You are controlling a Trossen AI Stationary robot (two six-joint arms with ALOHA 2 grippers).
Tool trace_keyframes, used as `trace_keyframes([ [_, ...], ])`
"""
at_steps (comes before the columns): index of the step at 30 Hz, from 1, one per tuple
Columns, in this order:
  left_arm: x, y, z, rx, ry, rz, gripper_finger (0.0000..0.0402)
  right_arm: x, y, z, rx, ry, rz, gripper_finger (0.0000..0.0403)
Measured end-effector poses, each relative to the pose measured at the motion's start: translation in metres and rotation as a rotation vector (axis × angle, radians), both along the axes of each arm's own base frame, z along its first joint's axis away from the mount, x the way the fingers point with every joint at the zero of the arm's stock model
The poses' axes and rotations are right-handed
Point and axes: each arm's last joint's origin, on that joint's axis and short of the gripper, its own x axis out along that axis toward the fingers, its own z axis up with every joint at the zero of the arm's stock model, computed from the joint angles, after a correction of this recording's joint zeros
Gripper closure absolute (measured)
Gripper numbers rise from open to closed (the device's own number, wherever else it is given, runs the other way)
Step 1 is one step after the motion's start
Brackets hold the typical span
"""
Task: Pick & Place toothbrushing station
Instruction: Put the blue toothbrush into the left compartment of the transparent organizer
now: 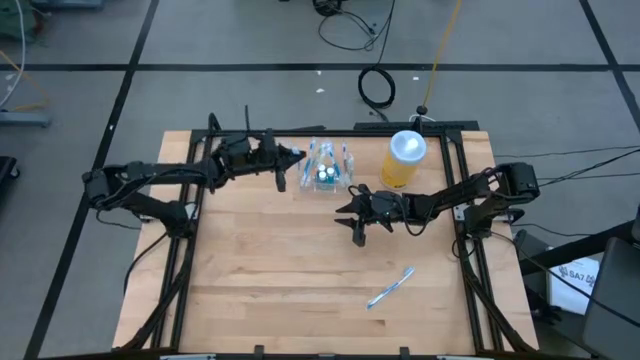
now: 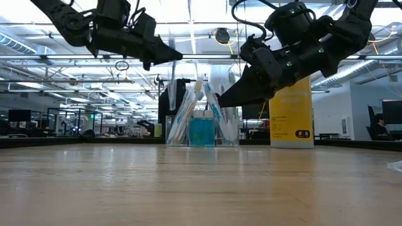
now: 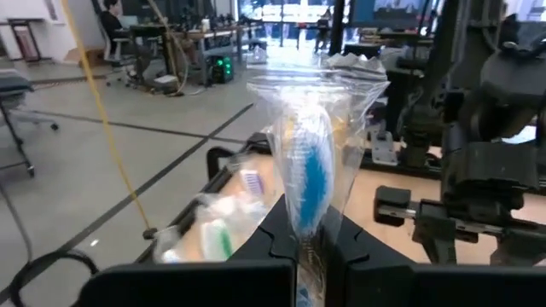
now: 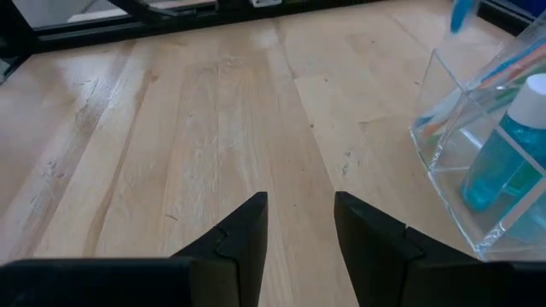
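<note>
Two dark arms are reaching over the wooden desk (image 1: 300,260) toward the toothbrushing station (image 1: 327,168), a clear plastic holder that is standing upright on the desk near its far edge. The station is holding several wrapped toothbrushes that are leaning out of its top and two small blue bottles with white caps (image 4: 503,158) inside it.

The left end effector (image 1: 297,155) is hovering above the desk just beside the station, on the side away from the yellow jar (image 1: 404,160). Its fingers are pressing together on a clear-wrapped toothbrush with blue bristles (image 3: 314,175), which is sticking up from between them in the left wrist view. In the low view this end effector (image 2: 168,55) is hanging higher than the station's rim.

The right end effector (image 1: 345,210) is hovering close to the station on the side nearer the desk's front edge, without touching it. Its two fingers (image 4: 241,237) are standing apart with bare wood showing between them, and nothing is sitting in the gap.

The yellow jar with a white lid is standing just beside the station, on the side opposite the left end effector. One more wrapped toothbrush (image 1: 390,288) is lying flat on the desk, well apart from the station, toward the front edge.
</note>
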Motion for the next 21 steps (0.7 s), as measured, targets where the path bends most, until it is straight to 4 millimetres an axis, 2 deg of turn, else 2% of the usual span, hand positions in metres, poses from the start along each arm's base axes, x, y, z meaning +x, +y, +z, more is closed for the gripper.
trace_keyframes([
  [8, 0.019, 0.006, -0.027, -0.011, 0.03, 0.054, 0.0395, 0.001, 0.0, 0.003, 0.0, -0.035, 0.0, 0.0271],
  [11, 0.023, 0.009, -0.037, -0.026, 0.062, 0.071, 0.0395, 0.001, 0.0, 0.003, 0.007, -0.036, -0.003, 0.0271],
  [17, 0.027, 0.01, -0.05, -0.062, 0.096, 0.072, 0.0363, 0.001, 0.0, 0.003, 0.059, -0.039, -0.023, 0.0271],
  [21, 0.029, 0.011, -0.058, -0.132, 0.11, 0.082, 0.0366, 0.001, 0.0, 0.003, 0.089, -0.042, -0.041, 0.0271],
])
